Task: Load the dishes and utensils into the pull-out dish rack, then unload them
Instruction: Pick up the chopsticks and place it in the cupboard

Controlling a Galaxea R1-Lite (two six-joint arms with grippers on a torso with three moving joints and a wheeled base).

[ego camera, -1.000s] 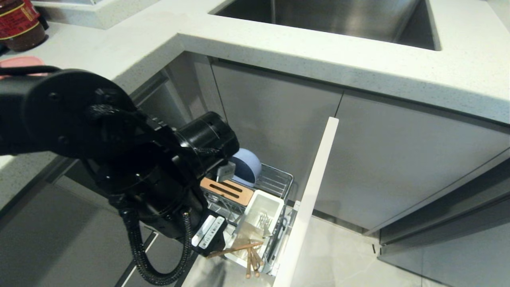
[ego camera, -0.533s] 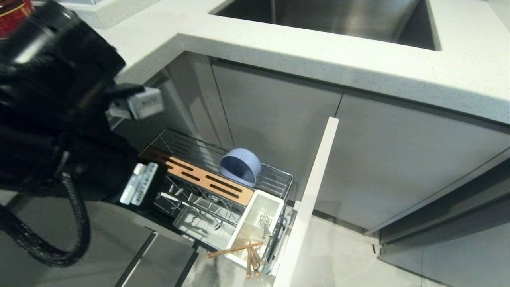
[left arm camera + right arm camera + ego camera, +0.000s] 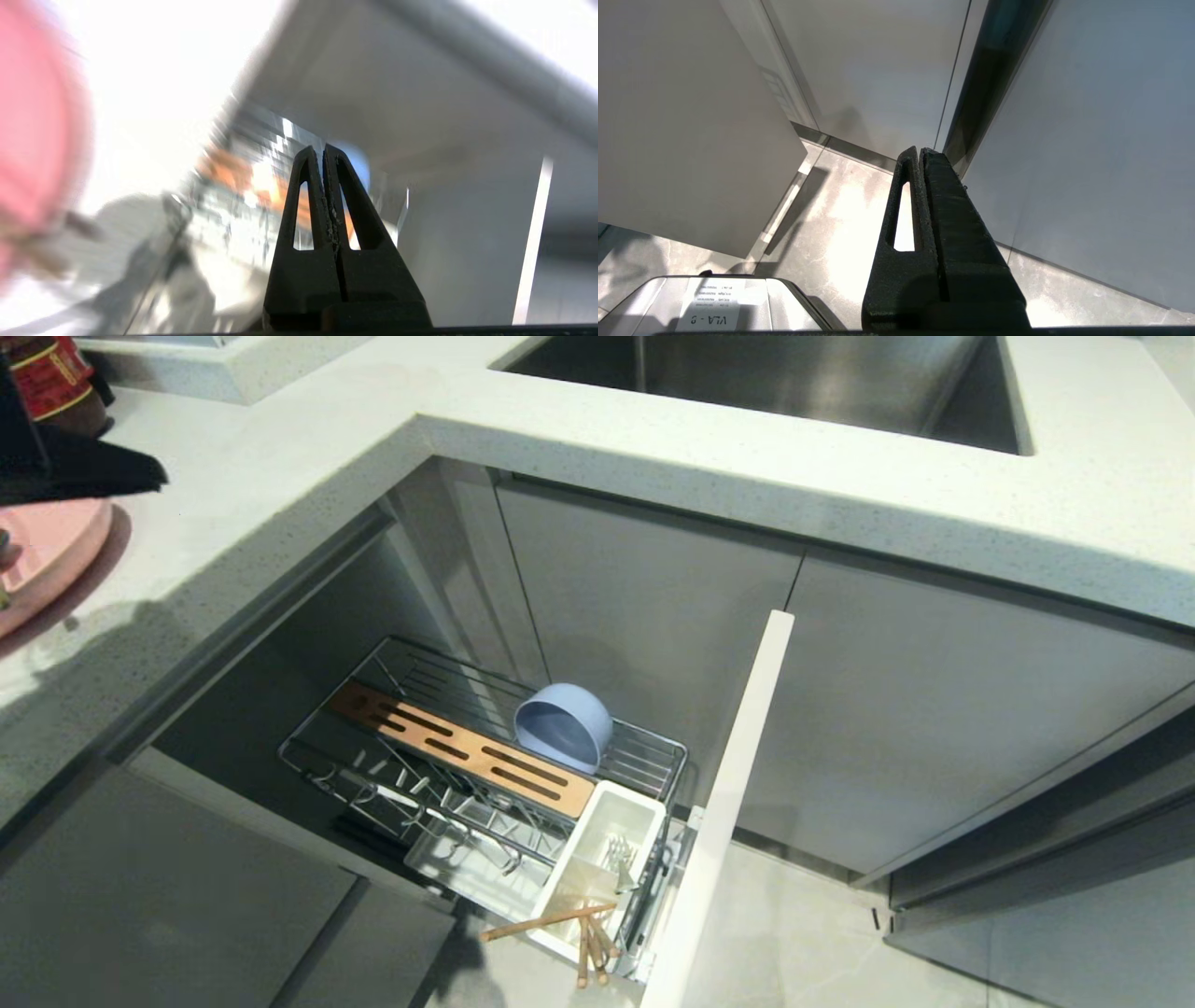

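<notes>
1. Since a second ago, my left arm has risen out of the pull-out dish rack [image 3: 485,775] and swung to the counter [image 3: 280,457] on my left; only a dark part of it shows at the head view's left edge, above the pink plate [image 3: 42,560].
2. Left end effector [image 3: 323,151]: fingers pressed together, nothing between them. A second ago it stood partly open. It points back toward the rack from above the counter edge.
3. Right end effector [image 3: 920,154]: fingers together, empty, hanging near the floor beside the cabinet fronts.
4. Pink plate: lying on the counter at far left, partly cut off by the frame.
5. Pale blue bowl [image 3: 562,728]: tipped on its side on the rack's wire shelf, beside the slotted wood strip [image 3: 462,749], unchanged in position.
6. Chopsticks [image 3: 569,926]: in the white cutlery cup [image 3: 602,859] at the rack's front corner, ends splayed out over its rim.
7. Spoon: I cannot make it out with certainty; some metal cutlery shows in the cup.
8. Rack: pulled out, its white front panel [image 3: 728,793] standing ajar.
</notes>
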